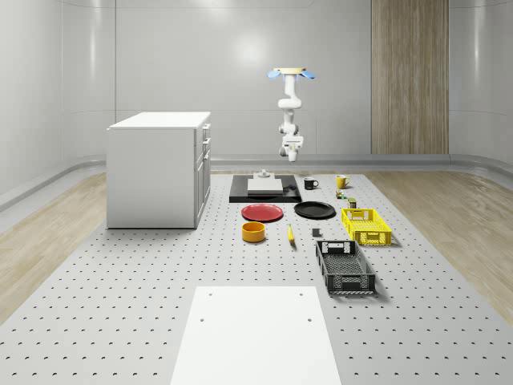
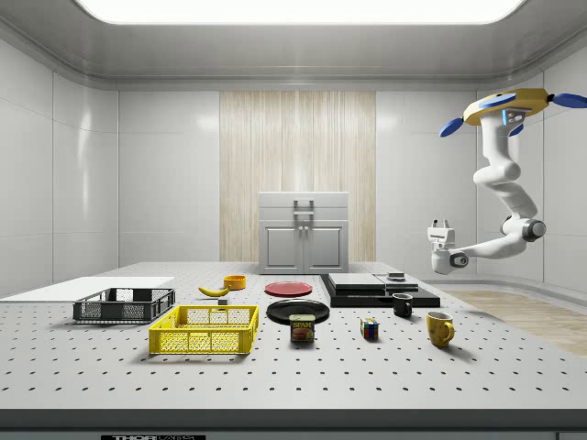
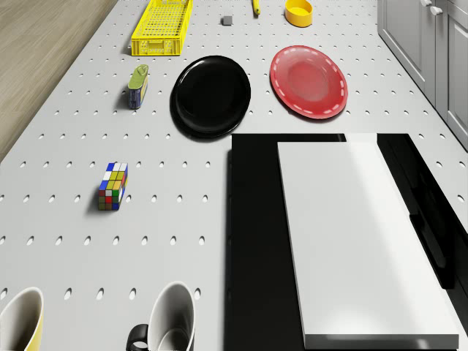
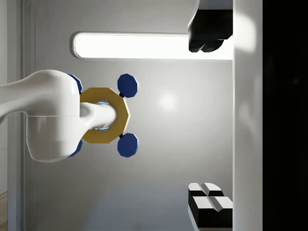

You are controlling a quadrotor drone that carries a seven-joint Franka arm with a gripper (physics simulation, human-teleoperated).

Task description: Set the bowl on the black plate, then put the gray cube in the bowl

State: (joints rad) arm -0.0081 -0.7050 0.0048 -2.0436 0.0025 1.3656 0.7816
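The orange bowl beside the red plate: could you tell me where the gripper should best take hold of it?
Probably the rim of the orange bowl, from straight above, one finger inside and one outside: it stands upright and open-topped, with low straight walls and free space around it.

grey walls, wood panel, white cabinet

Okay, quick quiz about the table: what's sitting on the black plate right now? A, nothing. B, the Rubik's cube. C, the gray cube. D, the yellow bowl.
A: the black plate lies bare, with the yellow bowl and the gray cube resting apart from it on the table.
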